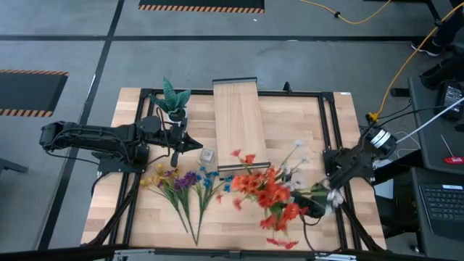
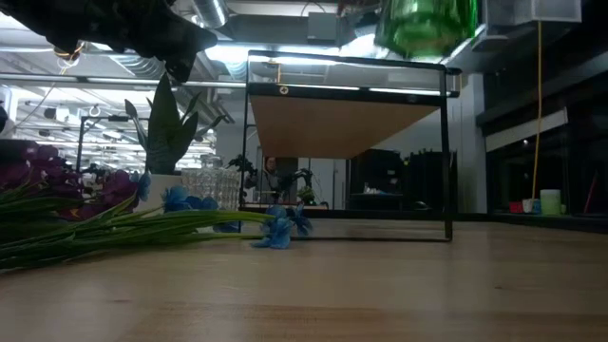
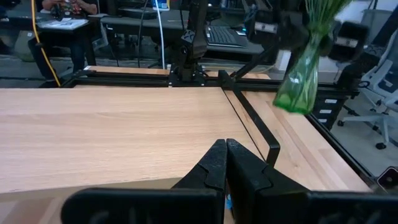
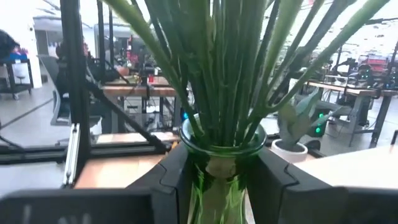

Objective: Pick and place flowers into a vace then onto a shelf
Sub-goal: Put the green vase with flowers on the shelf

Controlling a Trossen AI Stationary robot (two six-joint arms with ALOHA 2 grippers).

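Red-orange and white artificial flowers (image 1: 267, 190) in a clear green glass vase (image 4: 222, 180); purple, yellow, blue bunches (image 1: 185, 181) left of them; pale wood plank shelf (image 1: 239, 123).

From above, even overhead light falls on the counter (image 1: 145, 210), with soft shadows and no hard glare; the red-orange flowers (image 1: 268, 192) and the right hand (image 1: 330, 199) are smeared by motion blur. The low view is dim and backlit: bright ceiling strips glare behind the shelf (image 2: 347, 123), whose underside glows warm, while the near counter is soft. In the right wrist view the green stems (image 4: 217, 68) are fairly sharp against a washed-out background.
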